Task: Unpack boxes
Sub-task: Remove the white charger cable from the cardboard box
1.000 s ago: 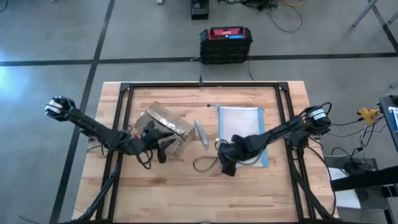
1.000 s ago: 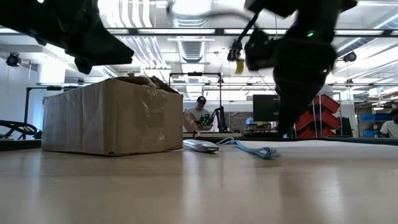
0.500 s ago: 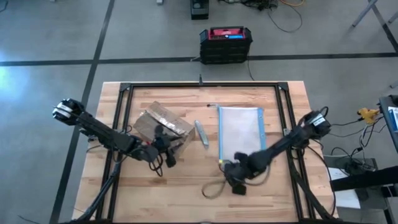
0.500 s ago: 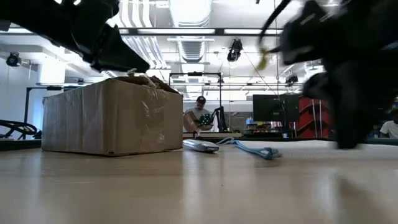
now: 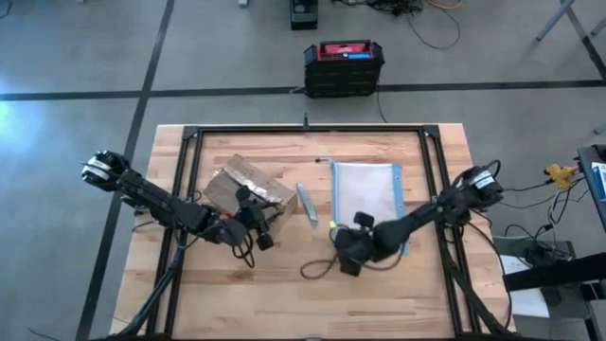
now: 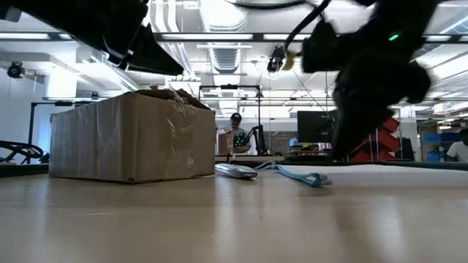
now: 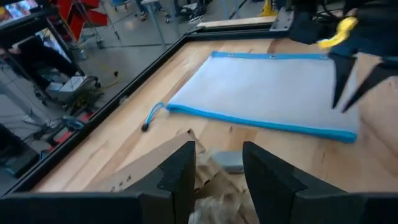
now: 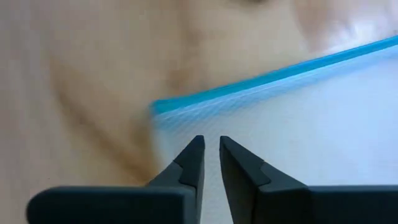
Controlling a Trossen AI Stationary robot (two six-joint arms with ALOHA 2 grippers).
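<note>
The brown cardboard box (image 5: 248,188) stands on its base at the table's left middle, its top flaps open and crumpled (image 7: 149,177). My left gripper (image 7: 217,168) is open. It hovers over the box's near right corner (image 5: 262,230), above the flaps, with nothing between the fingers. My right gripper (image 8: 210,146) points steeply down over the near left corner of the clear blue-edged pouch (image 5: 367,192), which lies flat. Its fingers are almost together, with only a narrow slit and nothing seen between them. My right gripper stands over the pouch's near left corner (image 8: 180,109) with its tips pointing down. I cannot tell whether they touch the pouch. The pouch lies flat on the table.
A small grey oblong thing (image 5: 306,202) lies between the box and the pouch. A black frame (image 5: 308,131) runs round the tabletop. A black-and-red case (image 5: 344,68) stands on the floor beyond the far edge. Bare wood lies along the near edge.
My right gripper swung out toward the table's near edge, then came back toward the pouch's near left corner. My left gripper has moved a little toward the table's right, past the box's near side, and has rolled. The box and pouch have stayed put.
</note>
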